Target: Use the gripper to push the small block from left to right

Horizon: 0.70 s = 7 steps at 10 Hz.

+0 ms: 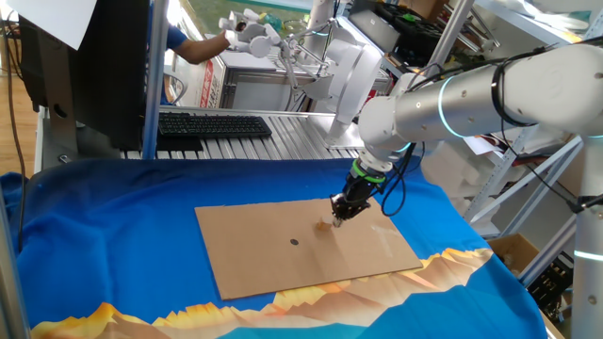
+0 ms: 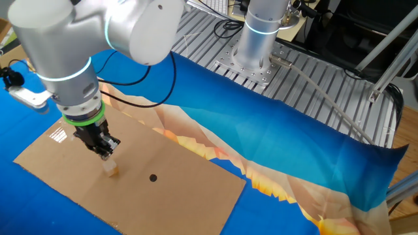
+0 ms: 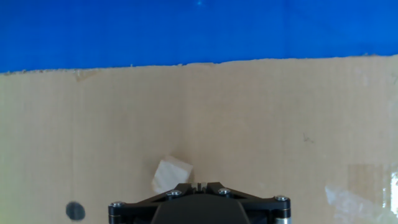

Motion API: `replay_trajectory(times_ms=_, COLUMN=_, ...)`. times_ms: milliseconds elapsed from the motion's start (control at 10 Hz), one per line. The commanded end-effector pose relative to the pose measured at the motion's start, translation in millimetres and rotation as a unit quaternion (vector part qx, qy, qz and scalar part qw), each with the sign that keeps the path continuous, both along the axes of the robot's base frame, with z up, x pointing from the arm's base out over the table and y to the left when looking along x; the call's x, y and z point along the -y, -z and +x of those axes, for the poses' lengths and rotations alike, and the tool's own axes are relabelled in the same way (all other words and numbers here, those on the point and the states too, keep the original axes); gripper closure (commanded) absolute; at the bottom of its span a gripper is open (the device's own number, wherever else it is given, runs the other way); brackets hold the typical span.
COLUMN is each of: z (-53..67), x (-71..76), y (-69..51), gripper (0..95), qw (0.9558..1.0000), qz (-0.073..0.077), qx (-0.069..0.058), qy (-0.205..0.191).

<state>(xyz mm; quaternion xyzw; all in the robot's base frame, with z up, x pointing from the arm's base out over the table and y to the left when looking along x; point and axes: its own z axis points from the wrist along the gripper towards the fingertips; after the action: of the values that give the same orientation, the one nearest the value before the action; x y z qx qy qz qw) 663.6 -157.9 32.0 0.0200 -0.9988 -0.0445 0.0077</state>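
**Mia:** How many blocks can you see?

**Ben:** Just one. The small block (image 3: 171, 175) is a tiny tan cube. In the hand view it sits low, a bit left of the middle, right at the top edge of the gripper (image 3: 199, 186).

**Mia:** Is the gripper touching it?

**Ben:** It looks very close, maybe touching. I can't say for sure. In the other fixed view the block (image 2: 111, 169) is just under the black tip of the gripper (image 2: 104, 154), in the lower left of the picture.

**Mia:** Is the gripper open or closed?

**Ben:** Its two fingers look pressed together into one point. Nothing is between them. The block is beside the tip, not in it.

**Mia:** What is the block on?

**Ben:** One brown cardboard sheet (image 1: 264, 240). It lies flat on one blue cloth (image 1: 113, 235). In one fixed view the block (image 1: 325, 225) is near the middle of the picture, right by the gripper (image 1: 338, 216).

**Mia:** Anything else on the cardboard?

**Ben:** One small black dot (image 1: 294, 241). It is a little to the lower left of the block in that view. In the hand view the dot (image 3: 75, 210) is in the lower left corner.

**Mia:** And behind the table?

**Ben:** One black keyboard (image 1: 212, 123) at the upper left of that fixed view. The arm (image 1: 452, 99) comes in from the upper right and has one green ring (image 1: 367, 174) above the tip.
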Motion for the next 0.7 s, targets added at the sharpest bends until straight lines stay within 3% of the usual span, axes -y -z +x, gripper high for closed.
replay_trajectory(times_ms=100, z=-6.4, x=7.3, y=-14.0, gripper=95.0, qw=0.999, qz=0.0, qx=-0.041, qy=0.015)
replay_trajectory(times_ms=400, z=-20.5, x=20.0, y=-34.9, gripper=95.0, qw=0.9961, qz=0.0, qx=-0.079, qy=0.039)
replay_trajectory(times_ms=700, z=-25.5, x=25.1, y=-40.4, gripper=95.0, qw=0.9933, qz=-0.006, qx=-0.095, qy=0.064)
